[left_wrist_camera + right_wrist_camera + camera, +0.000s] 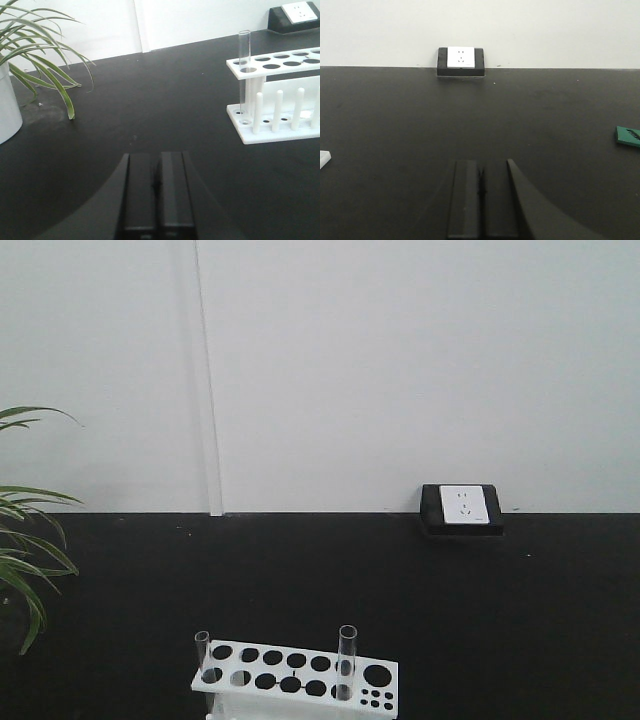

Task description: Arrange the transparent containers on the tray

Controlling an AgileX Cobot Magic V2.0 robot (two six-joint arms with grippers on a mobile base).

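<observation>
Tabletop (320,580) surface is matte black and runs back to a white wall (400,360). A white rack (295,677) with rows of round holes stands at the near edge of the front view.

Container positions:
- The first test tube (202,650) stands upright in a hole at the rack end nearer the plant (25,550). The left wrist view shows this tube (244,75) passing through the top plate, with its round bottom seated in the lower plate.
- The second test tube (347,660) stands upright in a hole farther along the rack, right of centre. Several vacant holes separate the two tubes.
- Both tubes are clear, and their open rims project above the top plate.

Rack detail: the left wrist view shows a row of white pegs (277,110) standing on the lower plate, beside the first tube.

Gripper condition:
- The left gripper (156,157) sits above bare tabletop, well apart from the rack. Its fingers are pressed together with nothing between them.
- The right gripper (481,164) sits above bare tabletop. Its fingers are likewise pressed together and grasp nothing.

Surroundings:
- A black socket box (460,508) with a white faceplate sits against the wall, directly ahead of the right gripper.
- The plant stands in a white pot (7,112) at the left side of the table.
- A green object (627,136) lies at the right edge of the right wrist view; its type cannot be determined.
</observation>
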